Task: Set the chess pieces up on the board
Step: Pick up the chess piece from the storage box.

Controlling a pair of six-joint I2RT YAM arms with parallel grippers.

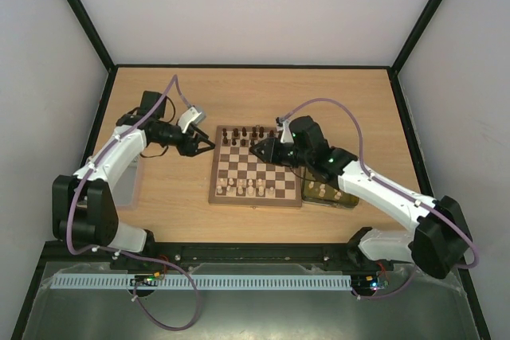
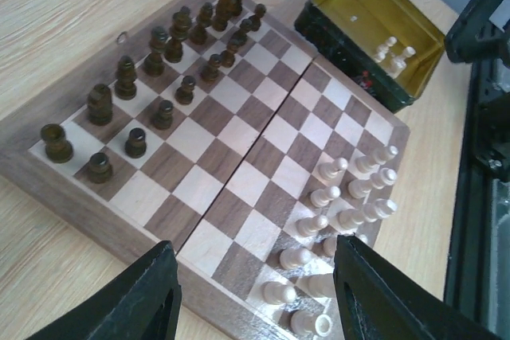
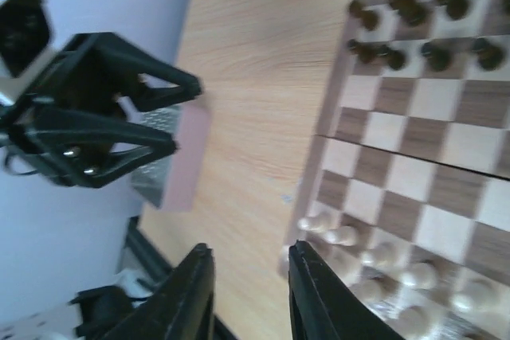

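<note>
The board point(image 1: 255, 166) lies mid-table. Dark chess pieces point(image 1: 243, 134) fill its far rows and cream chess pieces point(image 1: 253, 189) stand on its near rows. In the left wrist view the dark pieces point(image 2: 159, 77) sit upper left and the cream ones point(image 2: 343, 197) lower right. My left gripper point(image 1: 205, 146) hovers at the board's left edge, open and empty, its fingers point(image 2: 151, 300) level with the dark pieces. My right gripper point(image 1: 256, 149) hangs over the far half of the board, open point(image 3: 249, 249) with nothing between its fingers.
A gold tray point(image 1: 344, 199) with a few cream pieces point(image 2: 394, 49) sits against the board's right side. A grey tray with a pink rim point(image 3: 183, 157) lies at the table's left. The left gripper point(image 3: 96, 121) shows in the right wrist view.
</note>
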